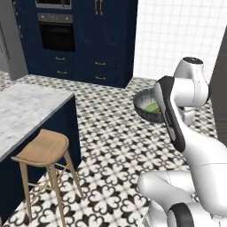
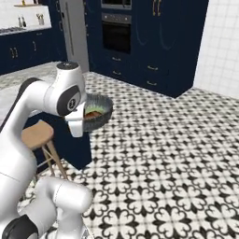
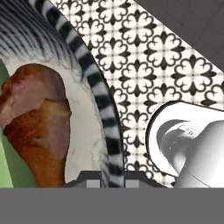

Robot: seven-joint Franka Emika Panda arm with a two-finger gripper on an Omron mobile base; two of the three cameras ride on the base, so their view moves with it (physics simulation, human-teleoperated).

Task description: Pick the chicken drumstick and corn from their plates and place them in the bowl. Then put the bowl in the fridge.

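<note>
Your pincer (image 3: 106, 179) was clamped on the bowl (image 1: 148, 106) rim, carrying drumstick (image 3: 37, 127) and corn (image 1: 153, 107) inside it, fridge-bound.

A home kitchen: navy cabinets (image 1: 102, 40) with a built-in oven (image 1: 56, 32) at upper left, marble island counter (image 1: 22, 111), wooden stool (image 1: 42, 150), patterned floor tiles (image 2: 163, 154).

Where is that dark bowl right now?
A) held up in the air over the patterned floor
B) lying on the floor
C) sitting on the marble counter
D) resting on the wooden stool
A: the bowl hangs at the end of the arm, with the gripper shut on its rim and the tiled floor beneath it.
</note>
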